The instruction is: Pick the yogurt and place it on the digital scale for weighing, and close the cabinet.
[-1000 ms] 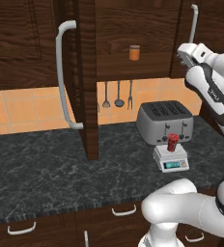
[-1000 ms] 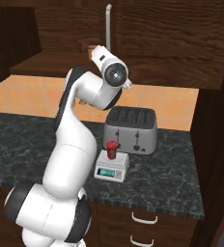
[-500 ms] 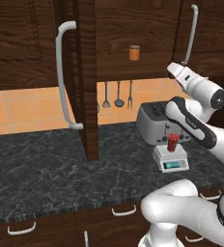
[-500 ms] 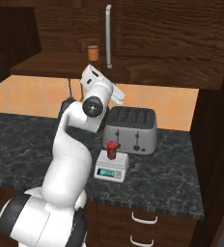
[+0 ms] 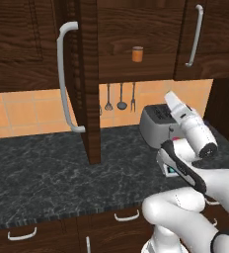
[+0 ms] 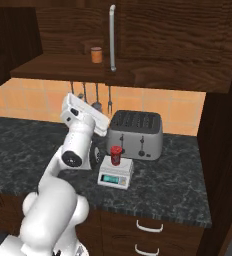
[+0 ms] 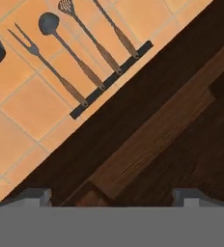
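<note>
The yogurt [image 6: 115,155] stands upright on the digital scale [image 6: 115,172], just in front of the toaster [image 6: 136,134]. The arm is folded low over the counter [image 6: 178,187], hand raised toward the cabinet [image 5: 89,79], whose door stands open. The gripper [image 7: 114,195] has its fingers spread, holding nothing, facing the utensil rack [image 7: 109,82].

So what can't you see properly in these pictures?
- Digital scale: left base view, mostly hidden behind the robot's arm.
- Yogurt: its label is too small to read in the right base view.
- Scale display: right base view, numbers too small to read.
- Gripper: hand view, fingertips cut off at the bottom edge.
- Cabinet: top cut off by the right base view's edge.
</note>
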Controlling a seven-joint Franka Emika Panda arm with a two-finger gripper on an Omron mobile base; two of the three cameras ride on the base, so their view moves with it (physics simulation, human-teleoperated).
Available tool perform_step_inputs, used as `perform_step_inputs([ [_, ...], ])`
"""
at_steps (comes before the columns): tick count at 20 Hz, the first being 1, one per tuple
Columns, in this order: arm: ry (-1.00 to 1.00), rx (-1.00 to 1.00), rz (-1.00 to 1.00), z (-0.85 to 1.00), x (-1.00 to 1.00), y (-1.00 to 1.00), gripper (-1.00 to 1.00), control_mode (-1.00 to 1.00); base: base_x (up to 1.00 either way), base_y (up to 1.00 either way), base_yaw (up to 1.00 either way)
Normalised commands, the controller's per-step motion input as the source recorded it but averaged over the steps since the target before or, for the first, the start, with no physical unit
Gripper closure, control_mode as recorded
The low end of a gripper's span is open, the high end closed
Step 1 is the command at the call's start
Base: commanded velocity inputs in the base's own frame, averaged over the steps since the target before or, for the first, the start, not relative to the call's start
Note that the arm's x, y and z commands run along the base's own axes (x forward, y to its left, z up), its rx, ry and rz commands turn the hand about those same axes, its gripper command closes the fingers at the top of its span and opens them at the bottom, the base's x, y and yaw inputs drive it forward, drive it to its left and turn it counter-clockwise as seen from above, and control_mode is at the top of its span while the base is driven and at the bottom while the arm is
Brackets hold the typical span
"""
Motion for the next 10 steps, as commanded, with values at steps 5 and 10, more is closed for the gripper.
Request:
perform_step_inputs([
  [5,-0.25,0.38,0.00,1.00,-0.95,0.00,-1.00,-1.00,0.00,0.00,0.00],
  [10,-0.01,0.61,0.09,0.75,-0.61,0.00,-1.00,-1.00,0.00,0.00,0.00],
])
